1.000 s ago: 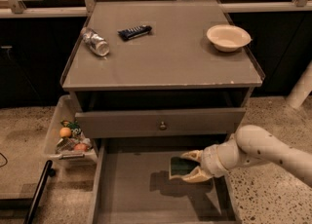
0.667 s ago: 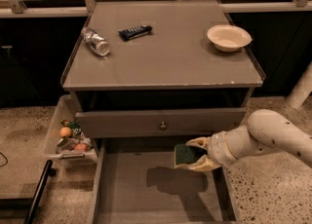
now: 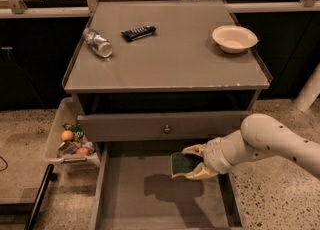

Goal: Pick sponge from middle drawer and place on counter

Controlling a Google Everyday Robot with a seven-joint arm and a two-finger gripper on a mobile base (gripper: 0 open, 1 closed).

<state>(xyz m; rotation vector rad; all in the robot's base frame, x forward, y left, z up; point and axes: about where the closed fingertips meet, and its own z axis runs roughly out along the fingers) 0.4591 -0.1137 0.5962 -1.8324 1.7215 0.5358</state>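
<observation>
The sponge (image 3: 181, 164), dark green face with a pale yellow edge, is held between the fingers of my gripper (image 3: 192, 162). The gripper is shut on it and holds it above the floor of the open middle drawer (image 3: 150, 199), just below the closed drawer front with a round knob (image 3: 166, 129). The sponge's shadow falls on the drawer floor. The white arm (image 3: 270, 141) reaches in from the right. The grey counter (image 3: 170, 49) lies above and behind.
On the counter are a lying plastic bottle (image 3: 98, 43) at the left, a dark blue snack-bar wrapper (image 3: 138, 32) and a cream bowl (image 3: 234, 38) at the right. A clear bin with fruit and packets (image 3: 70, 141) stands on the floor at the left.
The gripper has risen with the sponge from near the drawer floor to just below the upper drawer front. The arm has lifted with it.
</observation>
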